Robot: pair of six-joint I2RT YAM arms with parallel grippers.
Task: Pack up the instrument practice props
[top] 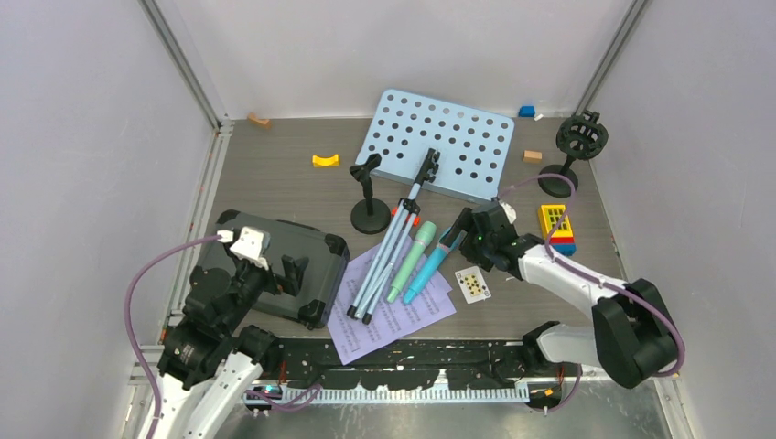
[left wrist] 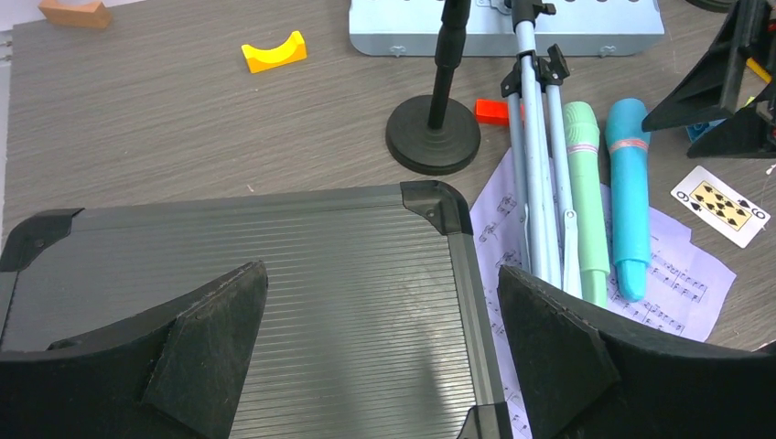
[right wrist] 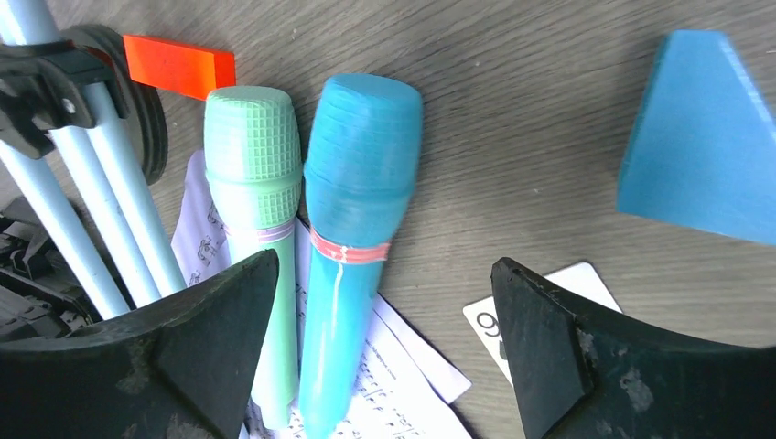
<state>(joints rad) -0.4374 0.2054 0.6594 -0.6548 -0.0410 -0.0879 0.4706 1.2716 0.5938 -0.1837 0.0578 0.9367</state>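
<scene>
Two smooth plastic toy microphones, one blue (right wrist: 357, 183), one green (right wrist: 253, 155): which first? (spotter)

Blue: it lies between my right gripper's (right wrist: 382, 274) wide-open jaws, unheld. Light, rigid and slippery, I'd judge, so I'd pinch its slim handle. My left gripper (left wrist: 381, 270) gapes empty above the ribbed grey case (left wrist: 274, 238) (me)

The pale blue perforated music rack (top: 447, 139) sits tilted at the back of the counter (top: 274, 183). Its tripod legs (top: 384, 265) are folded together and reach toward the near edge, their ends resting on the lilac sheet-music pages (top: 412, 322), which lie fanned and overlapping. Just right of the legs, the green microphone (top: 411, 262) and blue microphone (top: 428, 273) lie side by side, nearly touching, heads toward the back and handles on the pages. A black round-based mic pole (top: 370, 212) stands upright just left of the legs. A second mic pole (top: 569, 155), topped by a ring mount, stands at the far right.
</scene>
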